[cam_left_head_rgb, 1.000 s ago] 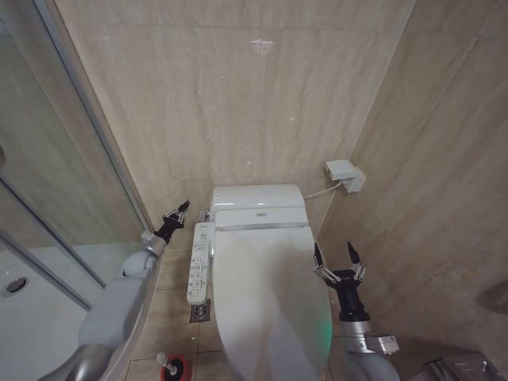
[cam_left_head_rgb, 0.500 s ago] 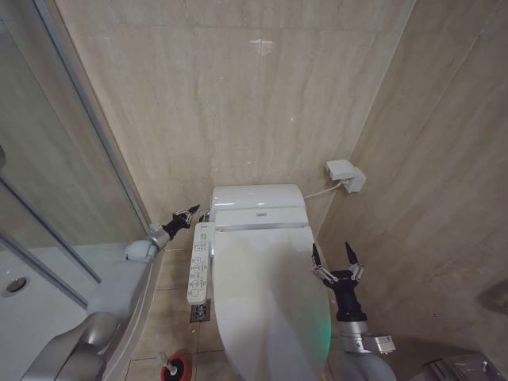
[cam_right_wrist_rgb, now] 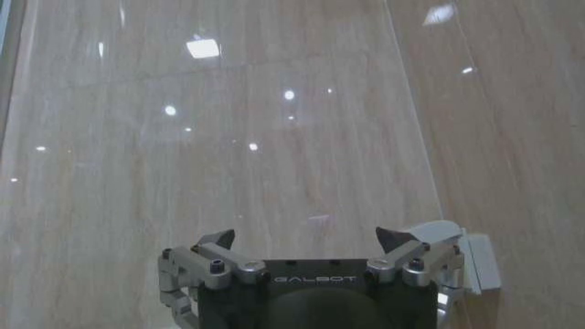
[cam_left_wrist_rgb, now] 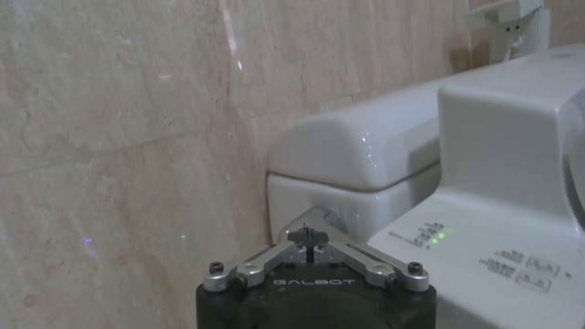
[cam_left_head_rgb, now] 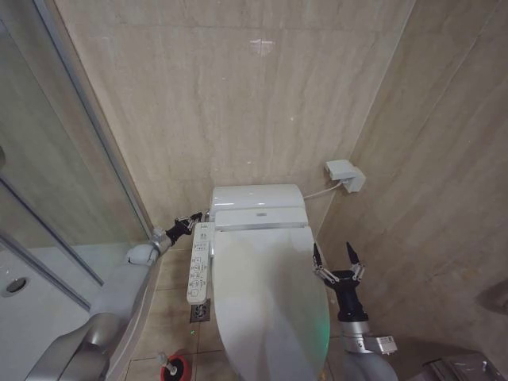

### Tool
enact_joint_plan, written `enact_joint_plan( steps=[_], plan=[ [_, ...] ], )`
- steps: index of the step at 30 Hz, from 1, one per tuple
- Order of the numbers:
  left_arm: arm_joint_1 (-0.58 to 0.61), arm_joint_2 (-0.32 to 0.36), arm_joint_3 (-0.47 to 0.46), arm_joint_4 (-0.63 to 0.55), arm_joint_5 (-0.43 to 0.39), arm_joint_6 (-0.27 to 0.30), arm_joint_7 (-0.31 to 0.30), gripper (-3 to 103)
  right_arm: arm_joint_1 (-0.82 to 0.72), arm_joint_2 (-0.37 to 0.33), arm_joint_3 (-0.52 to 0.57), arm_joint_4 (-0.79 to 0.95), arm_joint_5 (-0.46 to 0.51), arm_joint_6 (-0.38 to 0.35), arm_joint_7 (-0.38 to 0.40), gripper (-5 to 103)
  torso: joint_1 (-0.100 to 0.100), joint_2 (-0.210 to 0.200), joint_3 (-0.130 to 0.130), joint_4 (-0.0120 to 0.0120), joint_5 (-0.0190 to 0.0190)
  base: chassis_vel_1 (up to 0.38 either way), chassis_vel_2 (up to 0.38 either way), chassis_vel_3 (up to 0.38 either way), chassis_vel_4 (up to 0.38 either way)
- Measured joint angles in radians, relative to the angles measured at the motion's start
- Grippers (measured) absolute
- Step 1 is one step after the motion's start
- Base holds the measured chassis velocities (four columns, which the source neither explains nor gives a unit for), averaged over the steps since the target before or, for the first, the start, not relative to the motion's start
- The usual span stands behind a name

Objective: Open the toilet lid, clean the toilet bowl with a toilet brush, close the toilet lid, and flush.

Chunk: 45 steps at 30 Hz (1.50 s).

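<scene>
Left pincer at the tank's left flank, lid down.
Left pincer (cam_left_head_rgb: pixel 196 216), tips pinched together, nearly touches the tank (cam_left_head_rgb: pixel 257 195) behind the closed toilet lid (cam_left_head_rgb: pixel 266 294); right pincer (cam_left_head_rgb: pixel 333 255) hangs open, beside the lid's right edge.

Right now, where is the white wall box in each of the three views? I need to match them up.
Head view: white wall box near the wall corner, just right of the toilet tank.
Left wrist view: the box sits beyond the tank's far end, well past the shut left hand.
Right wrist view: the box is on the wall close beside one finger of the open right hand.
Shared landmark: the beige tiled wall.
</scene>
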Motion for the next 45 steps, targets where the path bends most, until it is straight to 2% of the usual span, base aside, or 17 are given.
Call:
enact_joint_plan(
  steps=[13,20,23,31,45],
  plan=[
    [-0.01,-0.017,0.005,0.033,0.011,-0.001,-0.007,0,0.002,-0.005,-0.002,-0.004,0.0,0.0,0.001,100,0.0,0.0,0.0,0.0005,0.0002,0.0,0.0,0.0,0.0],
    [-0.014,-0.039,0.007,0.061,0.039,-0.002,-0.022,0,-0.002,-0.012,0.004,-0.002,0.004,0.0,0.003,100,0.0,0.0,0.0,-0.0001,0.0002,0.0,0.0,0.0,0.0],
    [-0.013,-0.042,0.011,0.069,0.048,0.002,-0.027,0,-0.003,-0.013,0.004,-0.002,0.005,0.0,0.004,100,0.0,0.0,0.001,0.0001,-0.0012,0.0,0.0,0.0,0.0],
    [-0.013,-0.037,0.012,0.069,0.05,0.004,-0.033,0,0.0,-0.01,0.002,-0.003,0.005,0.0,0.004,100,0.0,0.0,0.0,-0.0006,-0.0005,0.0,0.0,0.0,0.0],
    [-0.017,-0.042,0.009,0.072,0.047,0.005,-0.037,0,0.001,-0.007,0.002,-0.007,0.004,0.0,0.004,100,0.0,0.0,0.0,0.0,-0.0003,0.0,0.0,0.0,0.0]
  ],
)
